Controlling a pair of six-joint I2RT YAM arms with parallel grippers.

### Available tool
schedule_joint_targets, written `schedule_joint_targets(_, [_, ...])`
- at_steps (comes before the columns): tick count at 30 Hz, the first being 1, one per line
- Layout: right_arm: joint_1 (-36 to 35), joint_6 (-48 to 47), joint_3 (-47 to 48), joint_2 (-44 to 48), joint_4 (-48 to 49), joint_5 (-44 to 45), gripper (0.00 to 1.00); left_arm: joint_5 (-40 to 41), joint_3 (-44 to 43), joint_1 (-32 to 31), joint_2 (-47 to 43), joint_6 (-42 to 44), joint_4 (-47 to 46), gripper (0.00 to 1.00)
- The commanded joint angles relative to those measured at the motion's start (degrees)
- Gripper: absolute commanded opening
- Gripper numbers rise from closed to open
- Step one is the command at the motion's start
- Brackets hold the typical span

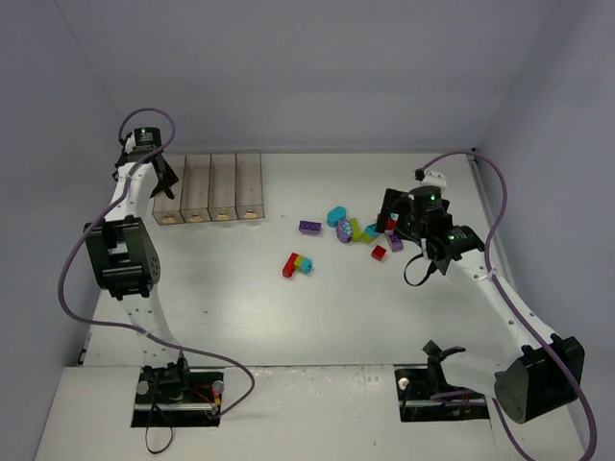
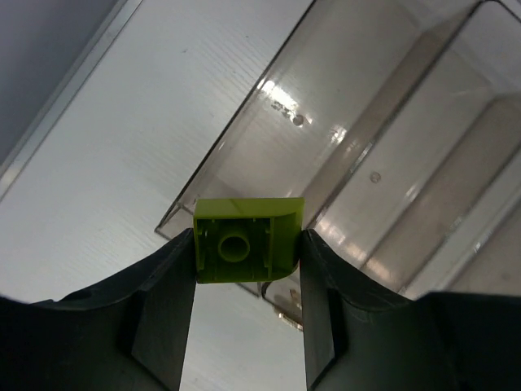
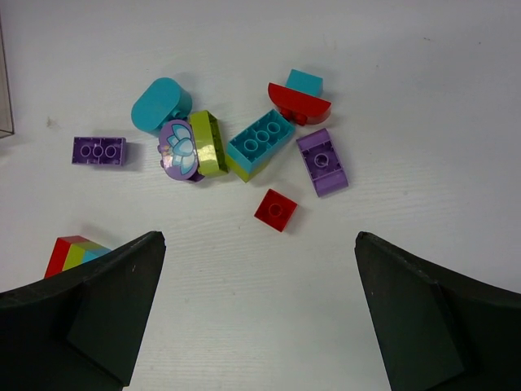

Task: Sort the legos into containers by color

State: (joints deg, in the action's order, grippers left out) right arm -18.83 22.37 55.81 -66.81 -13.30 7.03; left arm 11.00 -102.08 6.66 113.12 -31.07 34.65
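Observation:
My left gripper (image 2: 247,238) is shut on a lime green lego (image 2: 247,240), its hollow underside toward the camera. It hangs over the near end of the leftmost of four clear containers (image 1: 209,187), which fill the right side of the left wrist view. My right gripper (image 3: 259,236) stands open and empty above the table, just short of a small red lego (image 3: 276,209). Beyond it lie teal (image 3: 260,142), lime (image 3: 207,142), lilac (image 3: 322,161) and purple (image 3: 98,151) legos. A red-green-teal stack (image 1: 298,263) sits apart to the left.
The grey left wall (image 1: 58,192) stands close beside the containers and the left arm. The right arm's purple cable (image 1: 490,240) loops along the table's right edge. Both arm bases sit at the near edge of the white table (image 1: 288,327).

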Motion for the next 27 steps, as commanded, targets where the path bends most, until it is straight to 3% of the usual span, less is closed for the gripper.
schedule_joint_targets(1, [-0.1, 0.7, -0.6, 2.1, 2.6, 0.4, 1.0, 0.6, -6.2, 0.9, 1.6, -6.5, 0.4, 0.13])
schedule_joint_targets(3, [-0.1, 0.9, -0.8, 2.1, 2.6, 0.4, 1.0, 1.1, -7.3, 1.0, 3.8, -8.6, 0.3, 0.17])
schedule_joint_targets(4, [-0.1, 0.9, -0.9, 2.3, 2.5, 0.4, 1.0, 1.8, -8.4, 0.9, 4.6, -9.3, 0.4, 0.23])
schedule_joint_targets(10, [-0.1, 0.5, -1.2, 3.5, 2.3, 1.3, 1.0, 2.2, -12.1, 1.6, 9.9, -14.5, 1.8, 0.28])
schedule_joint_targets(11, [0.0, 0.4, -1.5, 3.7, 2.3, 1.4, 1.0, 2.2, -12.3, 1.6, 10.4, -15.2, 1.7, 0.4])
schedule_joint_targets(14, [0.0, -0.3, -1.6, 4.2, 2.2, 1.8, 1.0, 1.9, -12.3, 1.5, 10.0, -15.8, 0.9, 0.55])
schedule_joint_targets(19, [0.0, -1.1, -1.3, 3.4, 2.1, 2.2, 1.0, 1.0, -12.2, 1.4, 8.7, -14.8, 0.7, 0.71])
schedule_joint_targets(24, [0.0, -1.6, -0.4, 1.6, 2.2, 1.8, 1.0, -1.4, -10.6, 0.9, 4.5, -9.9, -0.5, 0.73])
schedule_joint_targets(27, [0.0, -2.2, -0.1, 1.3, 2.3, 2.0, 1.0, -3.5, -7.0, -2.0, -0.1, -0.6, -5.5, 0.73])
